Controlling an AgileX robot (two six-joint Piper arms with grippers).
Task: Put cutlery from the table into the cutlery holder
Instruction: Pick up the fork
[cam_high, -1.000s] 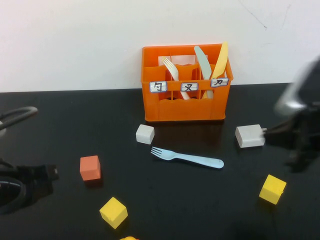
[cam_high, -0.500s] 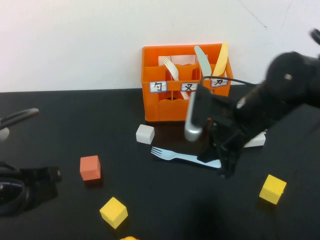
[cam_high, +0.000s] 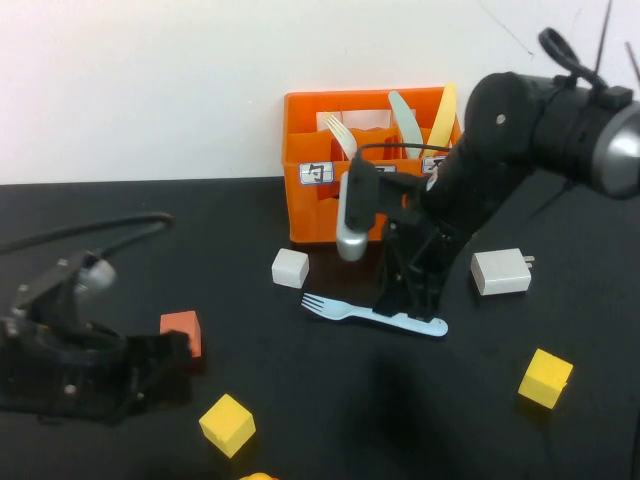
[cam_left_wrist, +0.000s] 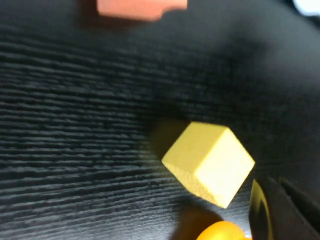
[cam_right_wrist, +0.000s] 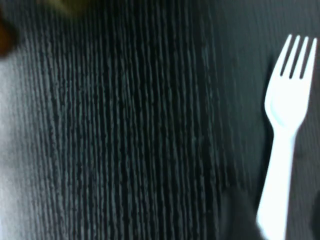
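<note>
The pale light-blue fork (cam_high: 340, 308) lies flat on the black table (cam_high: 300, 400), in front of the orange cutlery holder (cam_high: 320, 215). My right gripper (cam_high: 405, 305) points down over the fork's handle. In the right wrist view the fork (cam_right_wrist: 282, 135) runs lengthwise, and my right gripper (cam_right_wrist: 275, 225) is open with a dark finger on each side of the handle. My left gripper (cam_high: 160, 365) sits low at the front left, beside a red-orange cube (cam_high: 182, 328). The left wrist view shows only a dark part of it (cam_left_wrist: 285, 210).
The holder holds a cream-white fork (cam_high: 342, 135), a pale green knife (cam_high: 403, 115) and a yellow knife (cam_high: 442, 110). On the table are a white cube (cam_high: 290, 268), a white charger block (cam_high: 500, 271), two yellow cubes (cam_high: 226, 424) (cam_high: 545, 378) and an orange round thing (cam_left_wrist: 222, 232).
My right arm has swung in from the right edge and now stands over the fork's handle. My left arm has moved right, toward the red-orange cube. The fork has not moved.
</note>
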